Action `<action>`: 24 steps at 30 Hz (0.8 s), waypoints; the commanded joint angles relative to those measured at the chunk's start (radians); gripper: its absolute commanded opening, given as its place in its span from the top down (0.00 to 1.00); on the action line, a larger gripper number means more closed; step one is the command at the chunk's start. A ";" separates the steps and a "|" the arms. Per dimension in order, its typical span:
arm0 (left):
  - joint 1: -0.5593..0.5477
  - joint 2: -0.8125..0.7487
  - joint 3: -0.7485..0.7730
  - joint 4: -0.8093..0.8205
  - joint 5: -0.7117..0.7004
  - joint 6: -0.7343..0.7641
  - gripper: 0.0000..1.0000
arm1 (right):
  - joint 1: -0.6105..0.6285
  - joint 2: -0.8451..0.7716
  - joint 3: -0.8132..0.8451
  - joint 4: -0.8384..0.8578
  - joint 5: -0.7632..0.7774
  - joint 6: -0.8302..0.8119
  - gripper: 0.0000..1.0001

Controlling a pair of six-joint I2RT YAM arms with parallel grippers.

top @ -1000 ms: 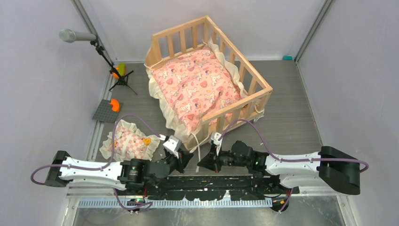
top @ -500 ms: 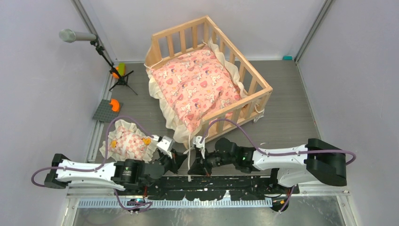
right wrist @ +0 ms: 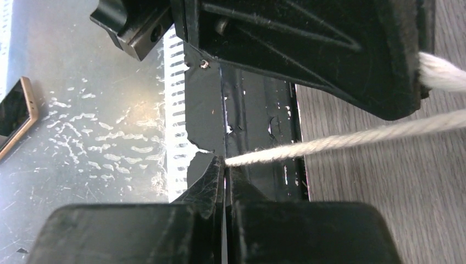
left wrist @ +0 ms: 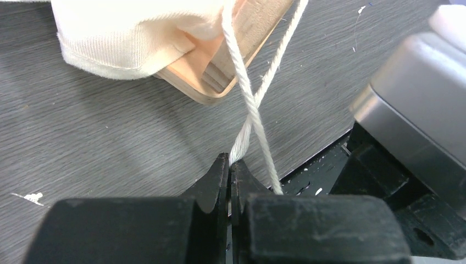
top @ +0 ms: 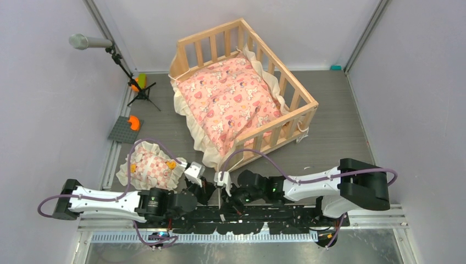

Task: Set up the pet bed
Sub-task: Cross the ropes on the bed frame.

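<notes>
Where the pet bed [top: 277, 122] stands: at the far middle of the desk [top: 340, 137], turned at an angle, its near corner pointing toward the arms.
Pet bed, close up: in the left wrist view one rounded wooden corner [left wrist: 220, 71] rests on the desk, with cream cloth draped over it.
Cushion [top: 231, 102]: pink print with a cream frill, lying inside the frame; its left and near edges spill out past the railing onto the desk.
Left end effector [left wrist: 229, 165]: jaws pressed together, pinching a white cord [left wrist: 244, 93] that runs up to the bed's corner. A second strand crosses it just above the jaws and passes by on the right.
Right end effector [right wrist: 224, 165]: jaws pressed together on the tip of a white cord [right wrist: 329, 143], which stretches away taut to the right, over the black base rail at the desk's near edge.
Arms: both low and folded inward, their end effectors close together near the middle of the near edge.
Small pillow [top: 149, 165]: checked, frilled, on the desk near the left arm, apart from the bed.
Microphone stand [top: 88, 42]: at the far left.
Grey plate [top: 125, 129]: left side, with an orange piece on it.
</notes>
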 commanded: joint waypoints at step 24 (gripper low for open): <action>-0.002 0.022 0.006 0.105 0.083 0.027 1.00 | 0.071 -0.179 -0.157 0.006 0.443 0.057 0.96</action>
